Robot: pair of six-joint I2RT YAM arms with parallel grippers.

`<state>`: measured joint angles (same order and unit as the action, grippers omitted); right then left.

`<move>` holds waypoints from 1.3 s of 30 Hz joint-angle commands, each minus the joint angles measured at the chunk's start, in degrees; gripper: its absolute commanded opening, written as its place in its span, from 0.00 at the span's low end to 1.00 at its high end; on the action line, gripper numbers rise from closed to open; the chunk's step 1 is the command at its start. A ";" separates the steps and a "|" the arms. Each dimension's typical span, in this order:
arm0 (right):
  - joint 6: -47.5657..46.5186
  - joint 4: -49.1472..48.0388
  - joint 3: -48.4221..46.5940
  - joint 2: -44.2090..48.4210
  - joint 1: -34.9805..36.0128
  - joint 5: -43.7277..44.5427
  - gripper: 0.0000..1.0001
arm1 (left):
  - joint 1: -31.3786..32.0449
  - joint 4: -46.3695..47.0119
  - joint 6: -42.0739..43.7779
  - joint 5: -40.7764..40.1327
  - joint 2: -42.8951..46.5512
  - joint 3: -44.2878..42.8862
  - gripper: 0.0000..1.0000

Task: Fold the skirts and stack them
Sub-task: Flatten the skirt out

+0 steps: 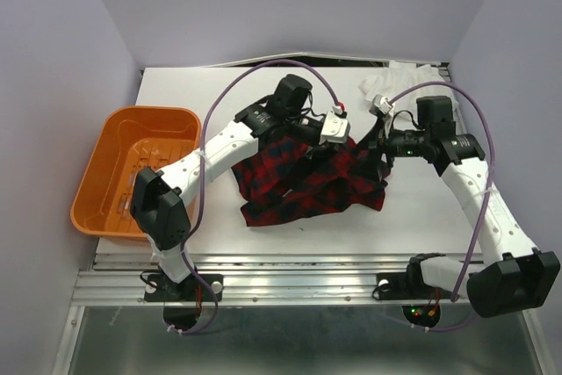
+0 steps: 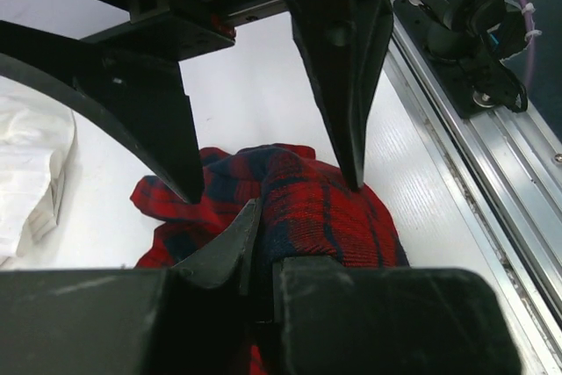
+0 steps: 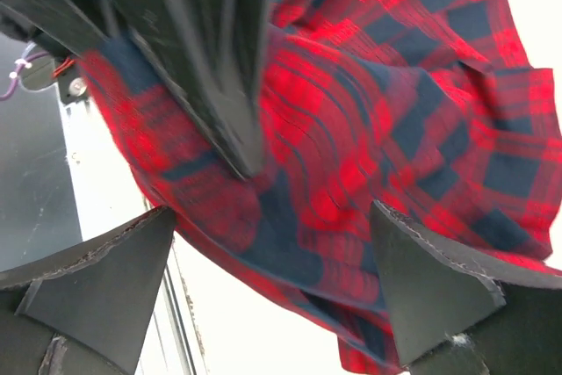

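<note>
Early stage: plaid skirt crumpled on bench, unfolded, nothing stacked; white garment untouched; left hand nearly shut, right hand wide over cloth

Readable text: none in any of the three views.
Plaid skirt: red and navy check only; no tag or label showing.
Orange bin: plain walls, no marking.
Arm housings: black and white casings without legible brand or number.
Aluminium rail: bare metal, no lettering.
Base lights: small red and green dots near the right arm base, no characters.
</note>
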<state>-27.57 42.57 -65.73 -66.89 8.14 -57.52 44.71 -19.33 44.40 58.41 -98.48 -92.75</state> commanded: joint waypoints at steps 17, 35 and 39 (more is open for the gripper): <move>2.97 -7.15 1.39 0.09 8.47 20.07 0.01 | -4.53 -7.46 -6.96 -12.71 6.18 -0.16 0.41; -5.12 -6.44 23.89 11.86 8.47 31.67 0.01 | -15.53 -36.37 23.71 -24.13 21.14 31.22 0.80; -6.53 -6.71 25.48 13.19 8.47 33.25 0.01 | -15.53 -35.43 24.42 -24.66 22.18 34.47 0.81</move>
<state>-31.33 38.39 -41.56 -55.79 16.56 -28.08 29.15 -50.94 65.34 34.28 -77.52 -60.38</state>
